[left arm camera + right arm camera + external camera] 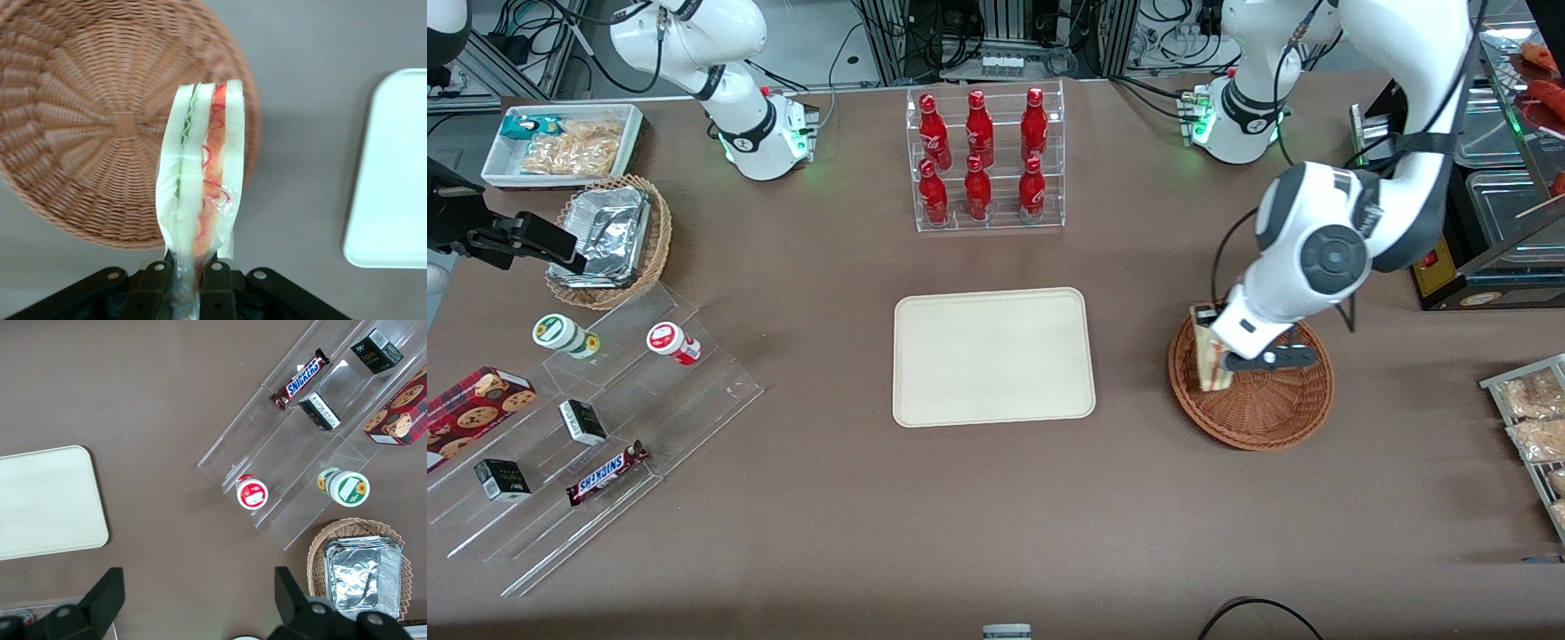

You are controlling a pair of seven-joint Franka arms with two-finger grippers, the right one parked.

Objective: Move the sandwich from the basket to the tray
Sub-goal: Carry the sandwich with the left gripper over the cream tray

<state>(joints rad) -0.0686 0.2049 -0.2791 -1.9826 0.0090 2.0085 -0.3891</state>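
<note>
Sandwich pinched in the gripper above the basket's rim.

The gripper (189, 270) had its fingers (155, 275) pressed onto one end of the sandwich (200, 170), which was wrapped in clear film, its cut edge showing green and red filling between pale bread. In the front view the sandwich (1212, 360) stood upright over the tray-side edge of the reddish-brown basket (1263, 409); whether it still touched the weave could not be told. The basket (100, 120) held nothing else visible. The cream tray (992, 356) lay bare at the table's middle, near the basket but apart from it, nearer the front camera than the rack of red bottles (983, 160).
</note>
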